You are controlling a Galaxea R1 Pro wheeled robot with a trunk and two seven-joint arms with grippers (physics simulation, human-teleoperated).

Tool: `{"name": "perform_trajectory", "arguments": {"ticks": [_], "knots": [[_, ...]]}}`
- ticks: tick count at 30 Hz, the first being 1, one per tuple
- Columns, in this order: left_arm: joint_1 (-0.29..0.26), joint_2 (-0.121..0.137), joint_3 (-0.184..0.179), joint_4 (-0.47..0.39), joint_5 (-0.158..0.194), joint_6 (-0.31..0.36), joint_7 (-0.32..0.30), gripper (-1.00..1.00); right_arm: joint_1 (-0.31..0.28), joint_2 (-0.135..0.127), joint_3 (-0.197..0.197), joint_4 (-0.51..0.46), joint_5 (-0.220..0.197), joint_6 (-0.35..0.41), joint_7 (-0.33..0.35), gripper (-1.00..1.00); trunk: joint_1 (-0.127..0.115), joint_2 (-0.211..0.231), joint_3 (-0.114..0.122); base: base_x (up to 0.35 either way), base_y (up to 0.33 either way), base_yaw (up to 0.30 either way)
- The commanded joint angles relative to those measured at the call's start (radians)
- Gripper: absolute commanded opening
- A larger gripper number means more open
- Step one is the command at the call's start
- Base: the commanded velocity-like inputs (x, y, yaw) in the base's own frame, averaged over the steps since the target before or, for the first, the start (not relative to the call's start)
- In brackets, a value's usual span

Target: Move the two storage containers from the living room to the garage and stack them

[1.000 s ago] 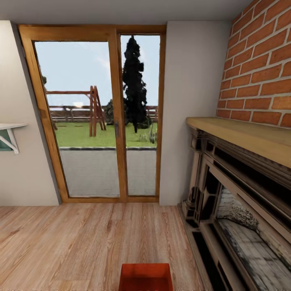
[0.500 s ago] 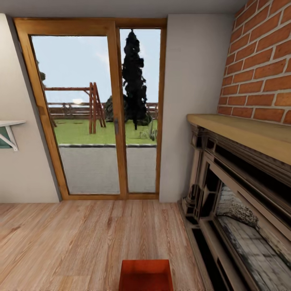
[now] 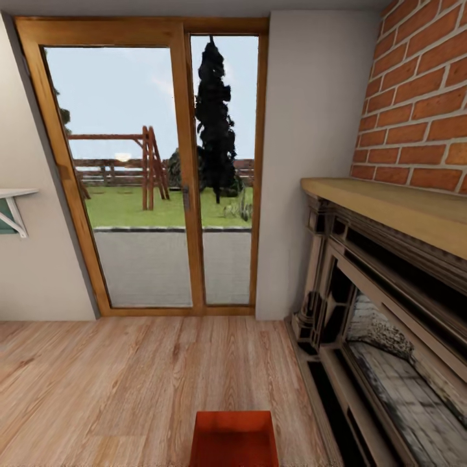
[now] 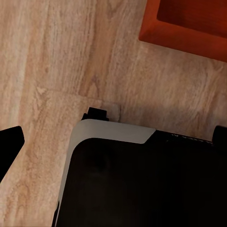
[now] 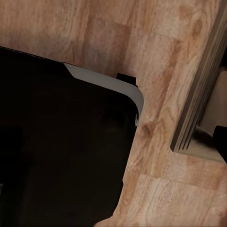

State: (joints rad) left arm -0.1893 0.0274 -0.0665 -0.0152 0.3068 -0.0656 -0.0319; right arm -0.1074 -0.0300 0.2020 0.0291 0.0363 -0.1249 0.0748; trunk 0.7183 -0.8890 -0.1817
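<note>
One red-orange storage container [image 3: 233, 438] sits on the light wood planks of the living room, at the lower middle of the head view, its open top facing up. Its corner [image 4: 189, 23] also shows in the left wrist view, just beyond my black base [image 4: 142, 189]. My left gripper [image 4: 113, 142] hangs open over the base with nothing between its dark fingertips [image 4: 9, 146], well apart from the container. My right gripper [image 5: 113, 146] is also spread, one fingertip [image 5: 221, 142] showing at the frame's edge, the other lost against the dark base [image 5: 56, 142].
A wood-framed glass door [image 3: 155, 175] to a yard fills the far wall. The brick fireplace [image 3: 389, 324] with its wooden mantel runs along the right; its hearth edge [image 5: 201, 94] lies close to my base. A small white shelf [image 3: 13, 207] juts from the left wall.
The whole head view has shifted: door, fireplace and container all sit slightly higher in the picture, so the camera has moved. The container itself has not been touched.
</note>
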Motion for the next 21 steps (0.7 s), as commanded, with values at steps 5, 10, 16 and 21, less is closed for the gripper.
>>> {"name": "perform_trajectory", "arguments": {"ticks": [5,10,16,21], "knots": [[-0.001,0.0,-0.007,0.001,0.01,-0.003,-0.003,1.0,-0.001,-0.001,0.002,0.003,0.004,-0.005,0.003,1.0,0.0,-0.001,-0.009,0.0,0.0,0.0],[-0.001,0.0,-0.007,0.001,0.01,-0.003,-0.003,1.0,-0.001,-0.002,0.001,0.003,0.001,-0.005,0.002,1.0,0.0,-0.001,-0.017,0.0,0.0,0.0],[-0.001,0.0,-0.007,0.001,0.01,-0.003,-0.003,1.0,-0.001,-0.001,0.0,0.003,-0.004,-0.004,-0.009,1.0,0.0,-0.001,-0.027,0.0,0.0,0.0],[-0.001,0.0,-0.007,0.001,0.01,-0.003,-0.003,1.0,-0.001,-0.001,0.0,0.003,-0.005,0.0,-0.013,1.0,0.0,-0.001,-0.034,0.0,0.0,0.0]]}}
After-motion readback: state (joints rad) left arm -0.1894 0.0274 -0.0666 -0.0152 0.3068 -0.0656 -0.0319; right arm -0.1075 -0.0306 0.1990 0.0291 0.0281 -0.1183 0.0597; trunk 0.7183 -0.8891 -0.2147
